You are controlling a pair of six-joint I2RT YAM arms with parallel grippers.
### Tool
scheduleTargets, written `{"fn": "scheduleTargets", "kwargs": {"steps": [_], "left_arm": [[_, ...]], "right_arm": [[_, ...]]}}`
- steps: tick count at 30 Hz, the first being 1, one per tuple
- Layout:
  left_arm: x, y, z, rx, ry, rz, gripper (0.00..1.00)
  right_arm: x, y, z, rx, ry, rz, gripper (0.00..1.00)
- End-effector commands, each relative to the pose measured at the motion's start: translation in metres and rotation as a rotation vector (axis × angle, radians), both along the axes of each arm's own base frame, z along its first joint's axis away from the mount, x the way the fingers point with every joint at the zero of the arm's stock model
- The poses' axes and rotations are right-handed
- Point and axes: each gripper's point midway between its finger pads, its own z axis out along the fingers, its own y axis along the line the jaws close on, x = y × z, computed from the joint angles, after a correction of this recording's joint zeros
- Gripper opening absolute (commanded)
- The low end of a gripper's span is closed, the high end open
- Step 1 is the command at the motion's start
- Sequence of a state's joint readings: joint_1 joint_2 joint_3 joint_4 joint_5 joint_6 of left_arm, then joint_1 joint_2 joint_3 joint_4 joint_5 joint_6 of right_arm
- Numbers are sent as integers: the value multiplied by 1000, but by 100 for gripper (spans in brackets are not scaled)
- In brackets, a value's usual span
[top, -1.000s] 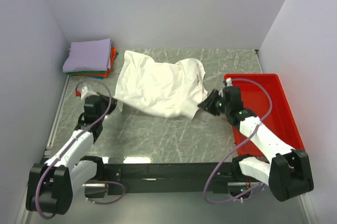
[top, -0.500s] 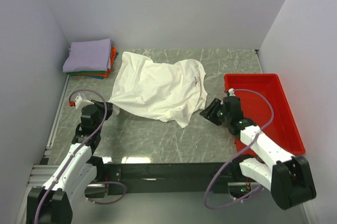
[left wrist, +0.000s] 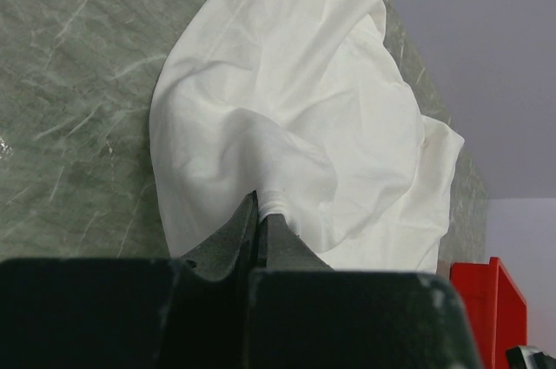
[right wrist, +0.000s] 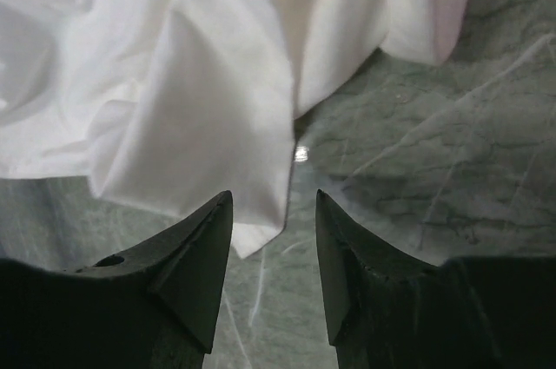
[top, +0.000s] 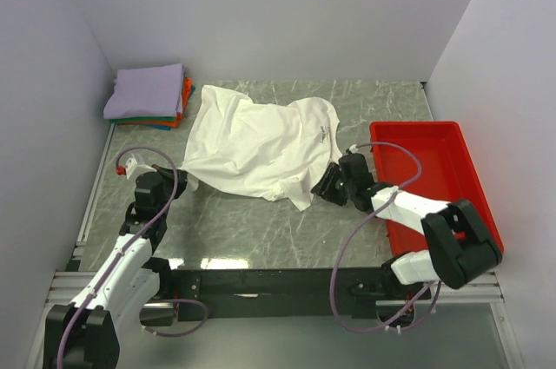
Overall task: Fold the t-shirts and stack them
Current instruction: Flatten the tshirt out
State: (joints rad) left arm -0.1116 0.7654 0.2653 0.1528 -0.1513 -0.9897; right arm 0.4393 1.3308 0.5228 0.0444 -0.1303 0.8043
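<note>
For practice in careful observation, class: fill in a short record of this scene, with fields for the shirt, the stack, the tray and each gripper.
white t-shirt: unfolded and rumpled, lying on the table
folded stack: far left corner, lavender tee on top
red tray: right side of the table, to the right of the shirt
left gripper: shut, pinching the shirt's left edge
right gripper: open, at the shirt's near right corner, gripping nothing
</note>
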Motion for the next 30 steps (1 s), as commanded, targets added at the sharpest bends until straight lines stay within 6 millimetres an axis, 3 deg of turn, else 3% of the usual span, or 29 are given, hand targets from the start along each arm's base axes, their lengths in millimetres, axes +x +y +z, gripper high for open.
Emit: {"fn": "scheduleTargets", "kwargs": {"steps": [1, 13, 17, 20, 22, 30], "left_arm": [[4, -2, 11, 1, -41, -13, 1], [5, -1, 18, 15, -53, -15, 1], [6, -1, 19, 17, -51, -16, 1], [6, 0, 18, 22, -46, -12, 1], [6, 1, 18, 25, -46, -12, 1], [4, 1, 21, 22, -51, -9, 1]], "right_arm": [[25, 5, 8, -1, -59, -50, 50], [51, 11, -7, -16, -80, -99, 46], [51, 16, -10, 12, -75, -95, 42], [50, 18, -4, 37, -86, -96, 35], [47, 18, -2, 44, -80, -93, 24], [35, 13, 28, 62, -114, -87, 1]]}}
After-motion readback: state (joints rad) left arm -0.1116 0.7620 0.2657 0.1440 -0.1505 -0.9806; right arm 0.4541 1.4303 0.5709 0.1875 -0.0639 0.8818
